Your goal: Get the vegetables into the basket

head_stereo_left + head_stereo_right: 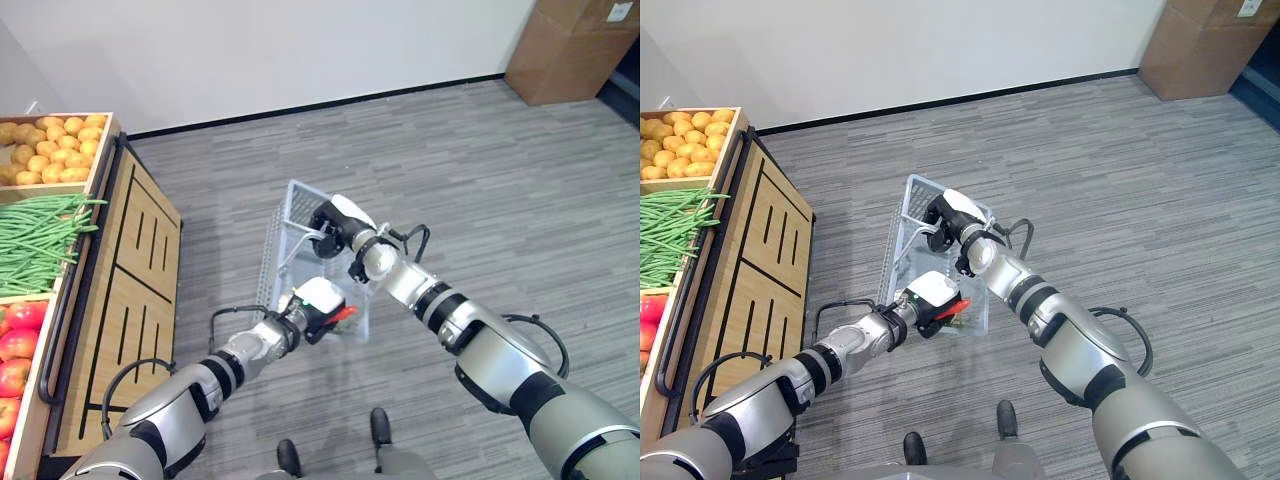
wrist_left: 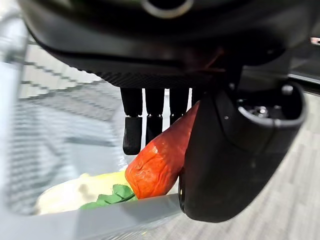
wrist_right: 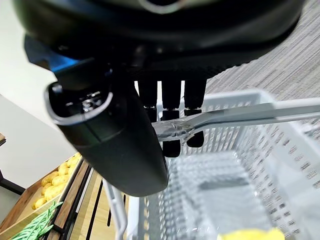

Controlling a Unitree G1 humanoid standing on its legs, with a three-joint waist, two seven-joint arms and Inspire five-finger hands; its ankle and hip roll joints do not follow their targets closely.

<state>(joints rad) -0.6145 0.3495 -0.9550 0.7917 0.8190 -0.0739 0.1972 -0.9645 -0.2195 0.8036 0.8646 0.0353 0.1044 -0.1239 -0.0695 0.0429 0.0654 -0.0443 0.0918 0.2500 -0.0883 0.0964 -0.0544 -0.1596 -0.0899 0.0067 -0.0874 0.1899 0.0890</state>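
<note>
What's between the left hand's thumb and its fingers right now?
A red-orange pepper, pinched by the left hand just above the basket rim, as the left wrist view shows. The right hand holds the basket's handle.

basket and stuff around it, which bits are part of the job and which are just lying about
Part of the job:
- white basket, handle held by the right hand
- orange-red vegetable in the left hand

Just lying about:
- green beans
- potatoes
- red tomatoes
- cardboard box
</note>
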